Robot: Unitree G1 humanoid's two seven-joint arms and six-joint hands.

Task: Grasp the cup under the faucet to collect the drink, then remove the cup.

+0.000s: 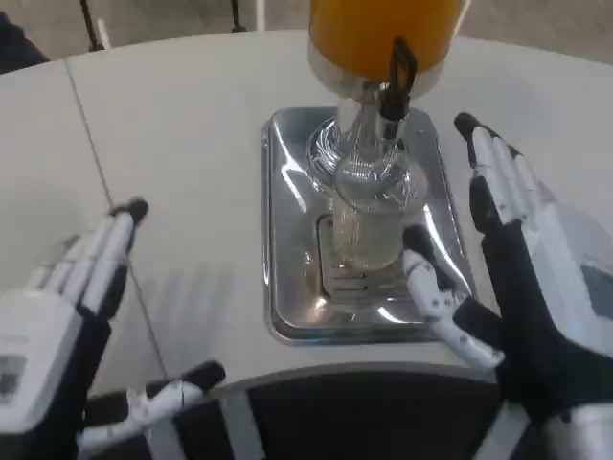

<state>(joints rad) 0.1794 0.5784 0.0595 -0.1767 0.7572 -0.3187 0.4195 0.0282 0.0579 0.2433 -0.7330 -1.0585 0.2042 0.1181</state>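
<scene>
Head view, left to right: left hand (67, 316) near left above white table (192, 144), fingers spread, holding nothing; clear cup (369, 216) upright on chrome drip tray (287, 240), under black faucet (397, 72) of orange drink dispenser (383, 29); right hand (527, 278) just right of cup, fingers spread, apart from it

Round white table (192, 144) carries the shiny rectangular metal drip tray (287, 240), roughly centre. Clear glass cup (369, 216) stands on the tray's slotted grate (350, 278), directly under the black-handled faucet (395, 81) of the orange drink dispenser (383, 34), which sits at the tray's back end. Right hand (517, 278) is just right of the cup, over the tray's right edge, not touching. Left hand (67, 326) is well left of the tray, near the table's front edge.
</scene>
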